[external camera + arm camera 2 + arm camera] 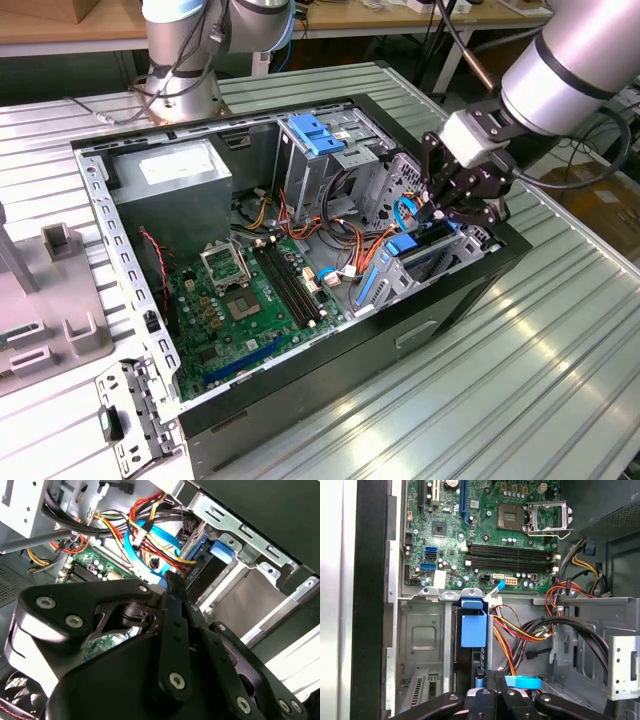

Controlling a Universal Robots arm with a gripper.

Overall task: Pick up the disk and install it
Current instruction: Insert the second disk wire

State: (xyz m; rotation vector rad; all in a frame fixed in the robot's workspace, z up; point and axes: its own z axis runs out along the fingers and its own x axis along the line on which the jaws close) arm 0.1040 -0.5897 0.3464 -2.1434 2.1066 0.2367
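Note:
The disk (428,256) stands on edge in the drive bay at the open computer case's corner on the exterior view's right, its blue rails showing. In the first wrist view its blue rail tab (473,629) sits on top of the dark slot. In the second wrist view the blue rail (223,551) lies in the metal bay. My gripper (441,207) hangs inside the case just above that bay, beside the disk's upper edge. The black fingers (492,687) are pressed together, with nothing visible between them. A blue flat cable (522,682) runs right next to the fingertips (172,582).
A bundle of red, yellow and orange cables (345,245) crowds the space beside the bay. The motherboard (240,300) lies in the case floor. A grey box with a white sticker (170,180) fills the far corner. A light-blue clip (315,135) tops the drive cage. A second arm's base (180,70) stands behind.

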